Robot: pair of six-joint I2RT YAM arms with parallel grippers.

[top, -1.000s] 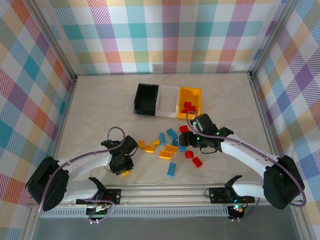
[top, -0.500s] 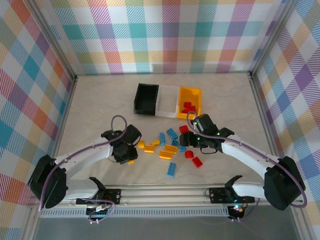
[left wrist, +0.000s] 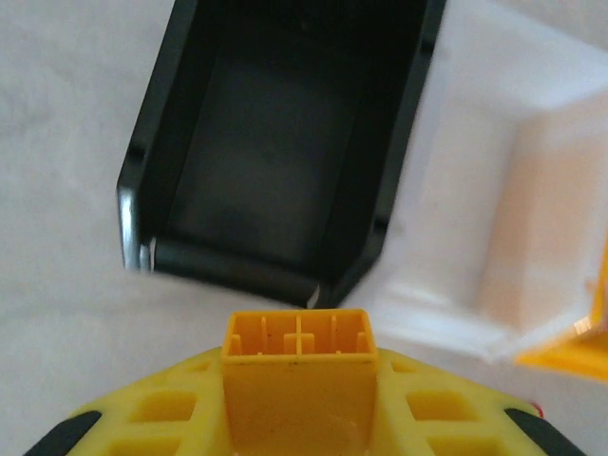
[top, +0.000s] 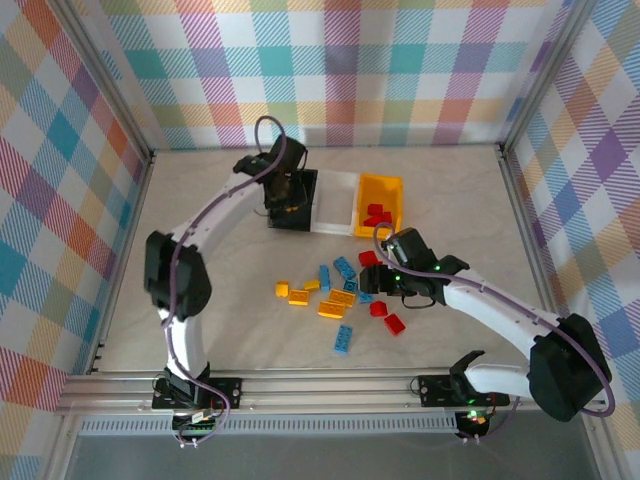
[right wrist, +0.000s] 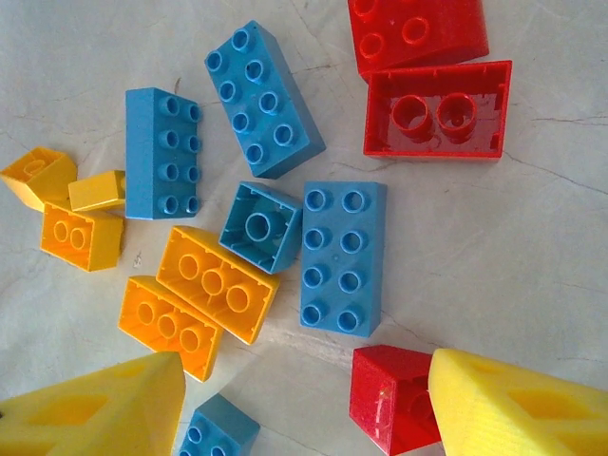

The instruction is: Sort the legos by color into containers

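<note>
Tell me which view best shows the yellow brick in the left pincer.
Left wrist view: the yellow brick sits large and close in the left pincer. From top external the wrist mostly covers it; right wrist faces the loose pile.

Yellow brick (left wrist: 297,366) in pincer (left wrist: 297,404) — black bin (left wrist: 271,161) beyond

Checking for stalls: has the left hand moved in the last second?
Yes. The left hand, shut on a yellow brick, went from beside the loose bricks to the black bin.
</note>
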